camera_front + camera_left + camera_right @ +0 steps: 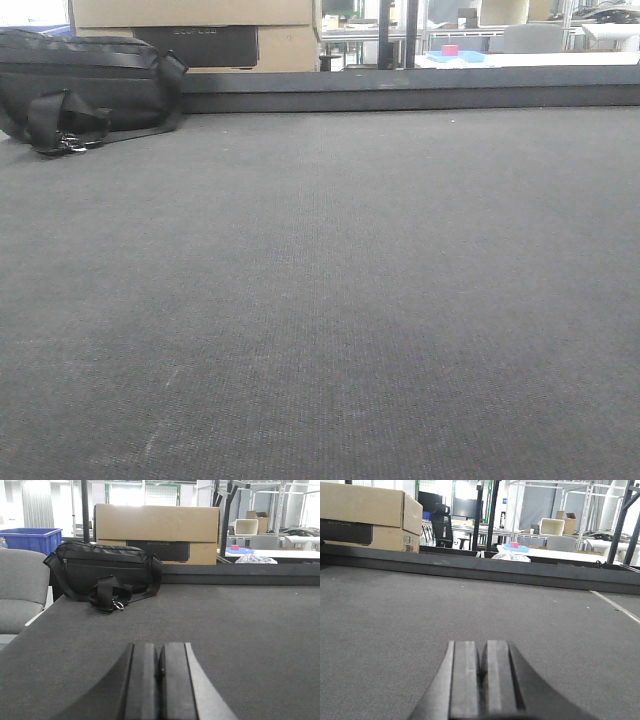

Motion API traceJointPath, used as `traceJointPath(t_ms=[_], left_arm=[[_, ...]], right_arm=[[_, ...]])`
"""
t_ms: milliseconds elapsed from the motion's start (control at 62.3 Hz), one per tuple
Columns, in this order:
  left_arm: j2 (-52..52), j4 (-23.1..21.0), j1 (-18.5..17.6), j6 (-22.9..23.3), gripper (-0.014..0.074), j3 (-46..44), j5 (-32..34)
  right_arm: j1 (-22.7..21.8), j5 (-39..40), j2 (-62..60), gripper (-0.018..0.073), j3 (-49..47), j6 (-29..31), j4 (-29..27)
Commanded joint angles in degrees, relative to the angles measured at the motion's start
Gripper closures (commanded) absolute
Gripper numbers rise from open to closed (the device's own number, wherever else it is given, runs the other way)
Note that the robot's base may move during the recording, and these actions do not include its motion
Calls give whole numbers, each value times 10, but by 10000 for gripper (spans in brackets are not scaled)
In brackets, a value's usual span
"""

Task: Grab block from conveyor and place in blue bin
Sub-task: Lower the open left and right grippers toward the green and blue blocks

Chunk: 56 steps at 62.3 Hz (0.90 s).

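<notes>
Front view first: the conveyor (320,300) fills nearly the whole picture, a dark grey woven belt with faint pale scuffs near the bottom, running back to a raised dark rail (400,90). A black bag (80,85) sits at the far left of the belt, against that rail, its strap (55,125) flopped forward.

Over to the left wrist view, and here is what the front camera misses: the blue bin (30,539), off the belt at far left, behind the bag and above a grey padded seat (20,585). The left gripper (159,652) hangs low over the belt, jaws pressed together with nothing between them. The cardboard box (155,525) behind the rail shows in full here.

The right wrist view has no bag and no bin. The right gripper (482,647) is likewise closed on nothing, low above the belt. It adds a black office chair (442,522) and metal frames (580,505) in a bright workshop.

Far back, a small pink object (514,544) sits on a white table (560,554), well apart from the belt.
</notes>
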State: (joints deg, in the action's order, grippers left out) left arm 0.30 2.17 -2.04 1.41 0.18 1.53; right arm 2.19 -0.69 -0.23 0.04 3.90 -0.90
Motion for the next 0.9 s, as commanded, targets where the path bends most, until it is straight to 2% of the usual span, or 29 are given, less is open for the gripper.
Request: traceJointPath(t_ms=[0, 209, 289, 417, 546, 626, 770, 883], left_arm=[[-3, 1, 2, 3, 708, -2, 10], [-3, 0, 2, 3, 708, -2, 15], [-3, -3, 2, 3, 708, -7, -36], [-3, -9, 2, 3, 708, -66, -111], [44, 14, 2, 3, 708, -155, -203], [91, 16, 2, 3, 708, -205, -234], [211, -22, 2, 3, 708, -298, -299], [321, -22, 2, 3, 708, -369, -376]], right_arm=[[-2, 15, 2, 721, 0, 3, 1], [-2, 43, 2, 721, 0, 3, 1], [-2, 46, 2, 721, 0, 1, -18], [-2, 36, 2, 721, -33, 1, -19], [-2, -112, 14, 721, -136, 1, -19], [-2, -194, 52, 721, -201, 1, -19], [-2, -307, 155, 721, -290, 1, -19], [-2, -369, 249, 721, -350, 1, -19]])
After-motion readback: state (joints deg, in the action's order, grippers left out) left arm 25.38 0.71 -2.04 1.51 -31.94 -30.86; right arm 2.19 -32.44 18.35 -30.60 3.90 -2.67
